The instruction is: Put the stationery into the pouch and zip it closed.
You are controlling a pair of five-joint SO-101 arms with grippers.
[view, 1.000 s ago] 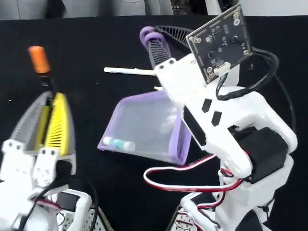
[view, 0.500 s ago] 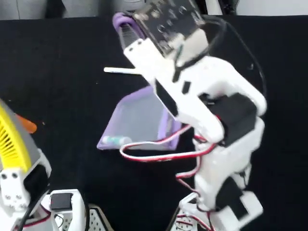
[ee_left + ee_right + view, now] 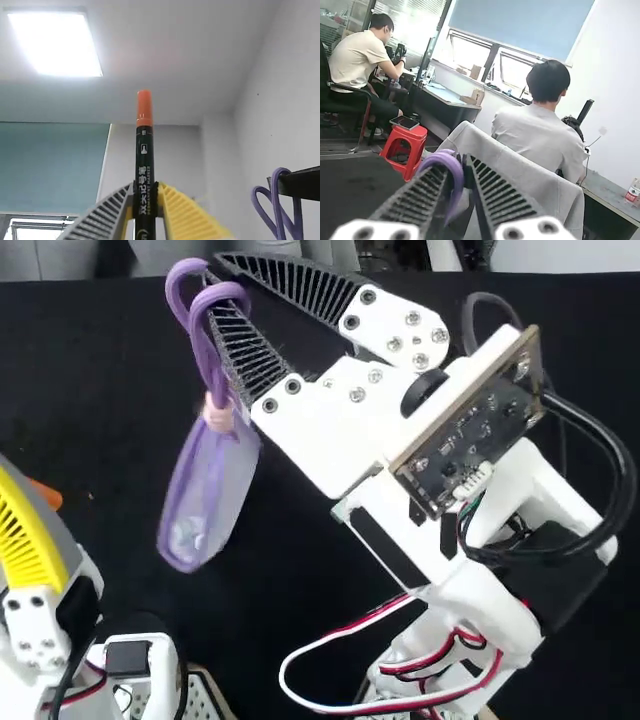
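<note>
Pouch [image 3: 200, 490]: dangled in the air over the black table [image 3: 90, 370], hung by its purple strap [image 3: 199, 340]; something pale sat at the low end, couldn't really tell what.
Right claw [image 3: 212, 275]: pressed together on that strap, holding the whole thing up.
Left claw [image 3: 145, 189]: pinched 1 marker [image 3: 144, 160], orange cap pointed straight up at the ceiling [image 3: 175, 40].
</note>
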